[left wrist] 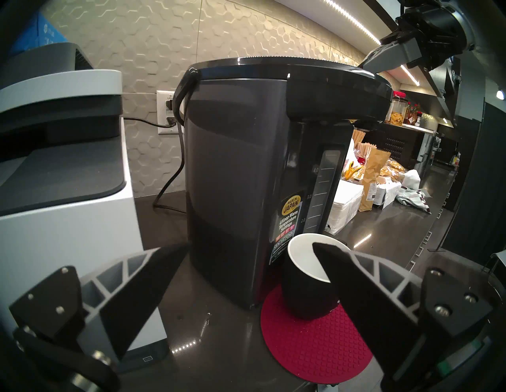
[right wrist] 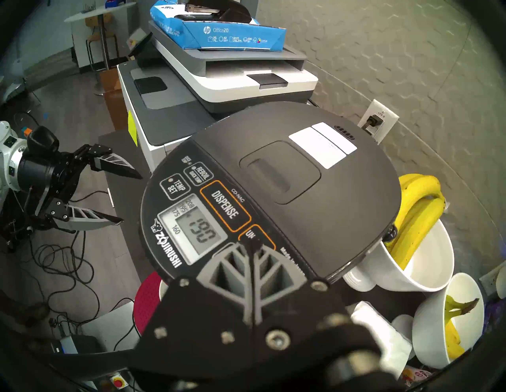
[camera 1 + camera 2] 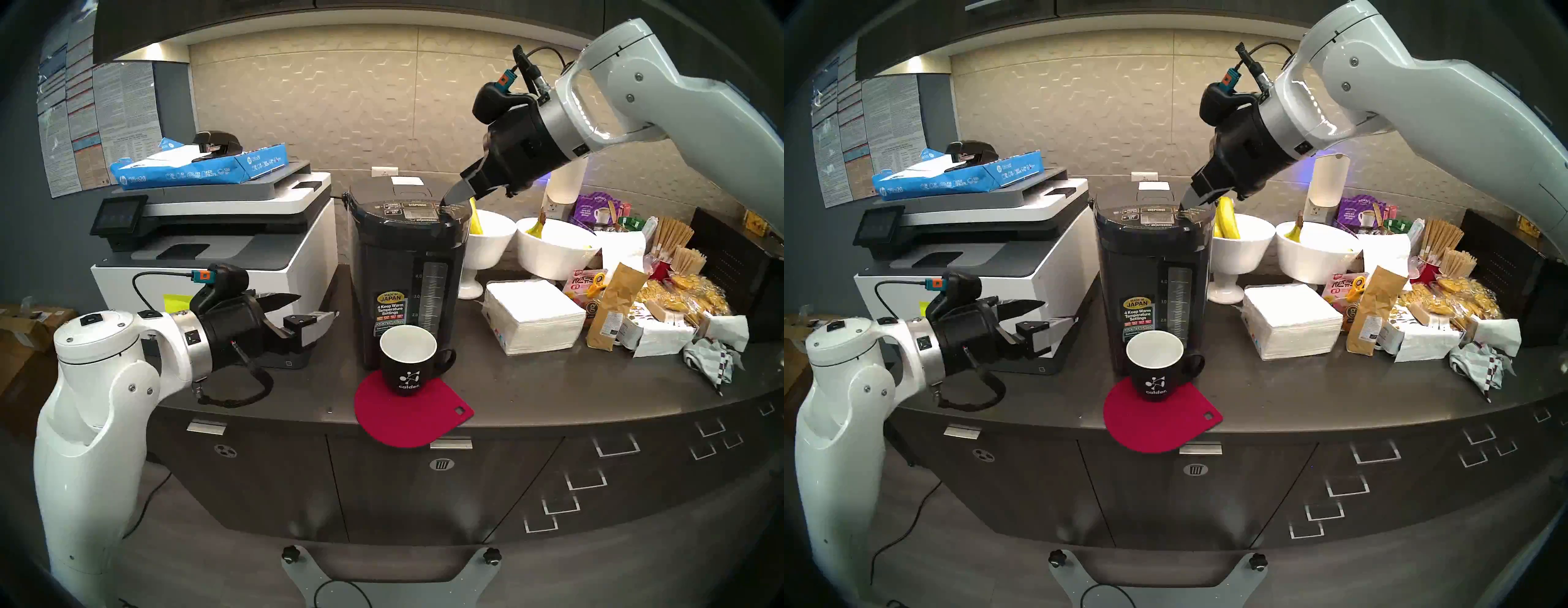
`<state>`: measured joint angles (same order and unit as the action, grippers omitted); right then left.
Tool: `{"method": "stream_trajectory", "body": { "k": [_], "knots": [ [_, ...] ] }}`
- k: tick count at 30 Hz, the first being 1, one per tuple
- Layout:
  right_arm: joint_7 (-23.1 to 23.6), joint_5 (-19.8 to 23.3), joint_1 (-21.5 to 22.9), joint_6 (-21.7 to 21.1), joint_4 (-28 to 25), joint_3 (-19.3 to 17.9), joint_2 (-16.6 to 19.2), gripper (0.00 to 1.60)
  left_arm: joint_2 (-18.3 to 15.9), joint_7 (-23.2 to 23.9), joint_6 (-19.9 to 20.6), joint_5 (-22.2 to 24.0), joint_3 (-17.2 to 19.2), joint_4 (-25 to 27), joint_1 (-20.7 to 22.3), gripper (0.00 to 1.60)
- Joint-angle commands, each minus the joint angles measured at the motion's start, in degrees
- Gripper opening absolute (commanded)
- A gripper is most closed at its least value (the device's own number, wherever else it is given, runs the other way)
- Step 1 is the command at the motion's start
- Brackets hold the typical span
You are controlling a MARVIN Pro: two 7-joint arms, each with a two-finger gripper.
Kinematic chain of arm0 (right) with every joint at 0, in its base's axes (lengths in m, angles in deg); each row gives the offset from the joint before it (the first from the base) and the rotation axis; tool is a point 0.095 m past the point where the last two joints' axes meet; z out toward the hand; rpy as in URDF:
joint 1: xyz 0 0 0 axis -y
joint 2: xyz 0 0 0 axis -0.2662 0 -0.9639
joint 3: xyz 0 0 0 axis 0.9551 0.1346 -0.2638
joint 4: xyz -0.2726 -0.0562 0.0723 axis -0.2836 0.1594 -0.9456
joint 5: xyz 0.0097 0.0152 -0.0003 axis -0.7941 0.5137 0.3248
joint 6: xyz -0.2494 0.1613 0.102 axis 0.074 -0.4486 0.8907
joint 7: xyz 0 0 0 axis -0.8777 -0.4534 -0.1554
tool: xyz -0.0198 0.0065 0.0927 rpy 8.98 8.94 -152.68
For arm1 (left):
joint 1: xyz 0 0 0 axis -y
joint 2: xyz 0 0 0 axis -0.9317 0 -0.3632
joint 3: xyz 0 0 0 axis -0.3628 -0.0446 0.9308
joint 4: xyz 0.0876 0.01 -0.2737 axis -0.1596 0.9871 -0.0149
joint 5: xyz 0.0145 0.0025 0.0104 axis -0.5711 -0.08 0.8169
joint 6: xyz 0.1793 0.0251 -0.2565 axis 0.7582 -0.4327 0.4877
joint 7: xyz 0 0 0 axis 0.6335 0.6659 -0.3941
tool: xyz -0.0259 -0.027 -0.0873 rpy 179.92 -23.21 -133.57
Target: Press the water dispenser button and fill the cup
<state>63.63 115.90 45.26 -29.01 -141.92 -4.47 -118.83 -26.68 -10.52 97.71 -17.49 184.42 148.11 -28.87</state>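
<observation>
Here, the right end effector point(image 2: 253, 246), pressed together, covers "UNLOCK" beside the button point(image 2: 225, 204) lettered "DISPENSE" on the "ZOJIRUSHI" water dispenser point(image 2: 342, 197).

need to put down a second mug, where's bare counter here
Bare counter runs in front of the napkin stack, right of the red mat. A smaller patch lies between printer and mat. The far right, around the snack bags, is crowded.
</observation>
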Motion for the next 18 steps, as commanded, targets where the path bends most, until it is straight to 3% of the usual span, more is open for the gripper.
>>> {"method": "stream_trajectory", "body": {
  "k": [1, 18],
  "knots": [
    [-0.3, -0.2, 0.3, 0.6, 0.6, -0.5, -0.3, 0.00, 0.0, 0.0, 0.0, 0.0, 0.0, 0.6, 0.0, 1.60],
    [0.2, -1.1, -0.7, -1.3, -1.0, 1.2, 0.1, 0.00, 0.0, 0.0, 0.0, 0.0, 0.0, 0.6, 0.0, 1.60]
  ]
}}
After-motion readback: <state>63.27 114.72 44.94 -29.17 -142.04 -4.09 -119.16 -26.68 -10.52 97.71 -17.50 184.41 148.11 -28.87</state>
